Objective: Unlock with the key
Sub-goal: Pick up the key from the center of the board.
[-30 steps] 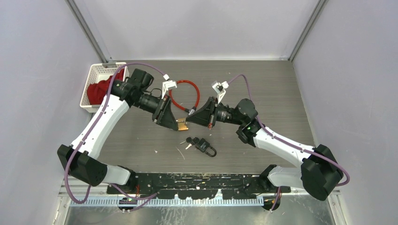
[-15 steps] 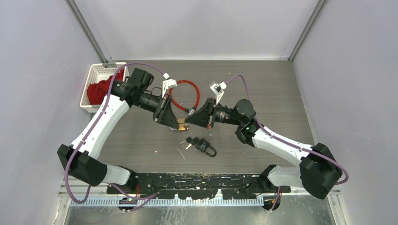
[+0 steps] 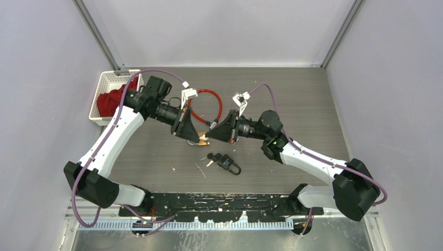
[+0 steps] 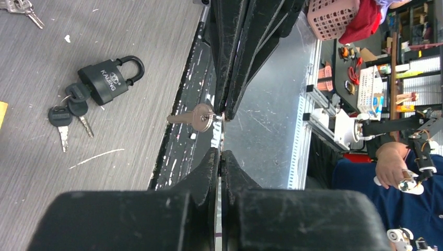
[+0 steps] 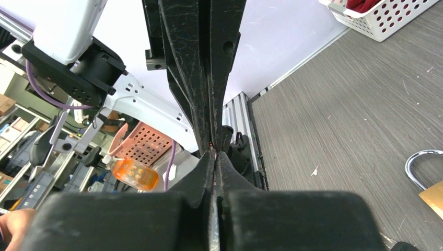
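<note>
Above worktop (image 3: 292, 94) centre, right fingers (image 4: 232, 63) clamped on key (image 4: 194, 116) at bow, blade sticking out sideways. Left fingers (image 4: 201, 172) together, holding key too. Key looks small, light, stiff, slick; may twist in pinch, so grip flat bow. Brass padlock (image 5: 432, 194) on worktop below.

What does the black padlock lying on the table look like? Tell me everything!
The black padlock has a chunky dark body with pale lettering and a curved black shackle that looks shut. It seems to be coated metal. It lies flat on the grey wood-grain table, its shackle pointing toward the arms' bases. A bunch of black-headed keys rests against its bottom end. Nothing grips it.
</note>
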{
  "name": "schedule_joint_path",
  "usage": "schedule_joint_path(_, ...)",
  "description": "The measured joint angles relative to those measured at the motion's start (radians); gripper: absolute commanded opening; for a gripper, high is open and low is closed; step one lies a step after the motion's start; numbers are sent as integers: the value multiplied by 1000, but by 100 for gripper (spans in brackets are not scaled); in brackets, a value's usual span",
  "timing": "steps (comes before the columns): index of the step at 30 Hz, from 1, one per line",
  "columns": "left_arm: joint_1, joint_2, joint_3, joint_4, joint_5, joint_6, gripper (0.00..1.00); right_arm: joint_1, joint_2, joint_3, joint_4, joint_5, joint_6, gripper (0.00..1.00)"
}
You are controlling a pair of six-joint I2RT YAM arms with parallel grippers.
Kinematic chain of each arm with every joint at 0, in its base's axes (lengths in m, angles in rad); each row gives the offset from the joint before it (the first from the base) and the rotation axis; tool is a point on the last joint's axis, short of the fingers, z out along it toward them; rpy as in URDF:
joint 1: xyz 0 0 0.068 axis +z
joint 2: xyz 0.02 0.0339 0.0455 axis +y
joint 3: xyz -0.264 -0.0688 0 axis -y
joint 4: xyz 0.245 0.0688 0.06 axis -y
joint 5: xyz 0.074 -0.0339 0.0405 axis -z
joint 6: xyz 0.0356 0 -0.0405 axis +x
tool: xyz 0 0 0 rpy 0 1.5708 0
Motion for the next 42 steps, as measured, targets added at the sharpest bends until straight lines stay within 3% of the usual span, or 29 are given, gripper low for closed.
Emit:
schedule_joint_path(2,-5,-3,0,0,-18,18,0,0,0,0,-9,1,0,39)
schedule_joint_path(6,-38,-18,1,-5,-137,81,0,-7,0,7,-22,2,2,51)
schedule_joint_path(15,-243,-29,31,-13,-686,395,0,-227,50,44,-19,-60,148,54)
schedule_joint_path(19,-312,-102,-59,123,-904,587,0,-264,125,80,-20,-94,215,55)
schedule_joint_path(22,-351,-219,-192,267,-991,778,0,-265,177,116,-20,-130,254,54)
schedule_joint_path(28,-385,-471,-534,710,-985,1179,0,-260,243,138,58,-186,360,53)
schedule_joint_path(32,-385,-532,-723,1016,-906,1369,0,-246,267,134,153,-205,430,52)
schedule_joint_path(37,-386,-534,-823,1277,-806,1511,0,-219,272,132,242,-225,472,50)
schedule_joint_path(42,-385,-548,-840,1431,-745,1598,0,-214,272,126,291,-235,482,47)
